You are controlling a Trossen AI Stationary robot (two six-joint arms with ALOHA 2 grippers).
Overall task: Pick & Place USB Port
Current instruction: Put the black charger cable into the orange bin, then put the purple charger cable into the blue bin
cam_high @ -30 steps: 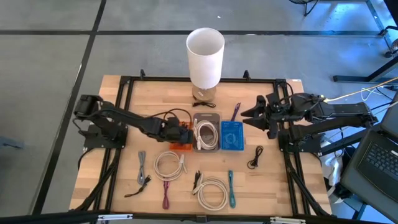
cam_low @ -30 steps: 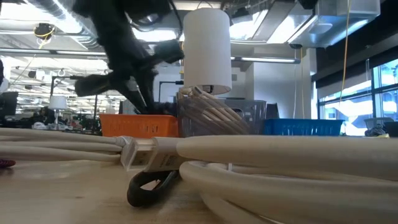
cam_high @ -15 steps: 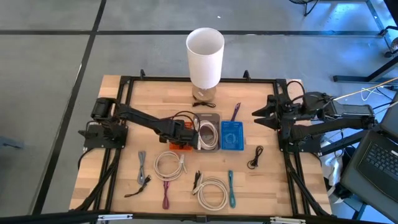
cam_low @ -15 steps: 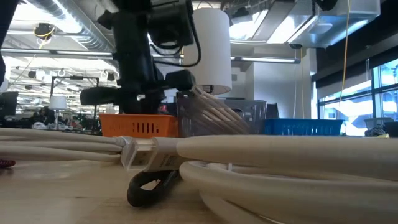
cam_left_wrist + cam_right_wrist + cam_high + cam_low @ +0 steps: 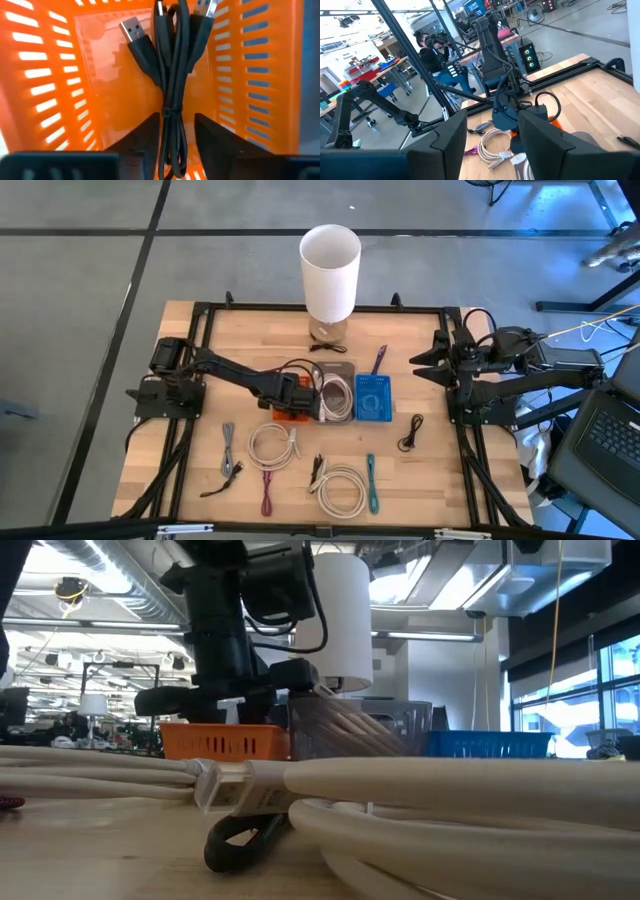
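Wooden tabletop [image 5: 200,350] with three small bins in a row at centre; a tall white cylinder [image 5: 329,260] stands behind them. The orange bin [image 5: 45,100] holds the bundled black USB cable [image 5: 172,100], lying on its floor. The left gripper [image 5: 176,132] hangs directly over this bin, its fingers [image 5: 145,137] parted and standing just to either side of the bundle, so the grip appears released; the cable's long axis runs straight ahead between them, plug end farthest away. The right gripper [image 5: 425,366] waits near the tabletop's right edge, fingers partly open and empty. The left arm is far nearer; its coming move is probably a straight lift clear.
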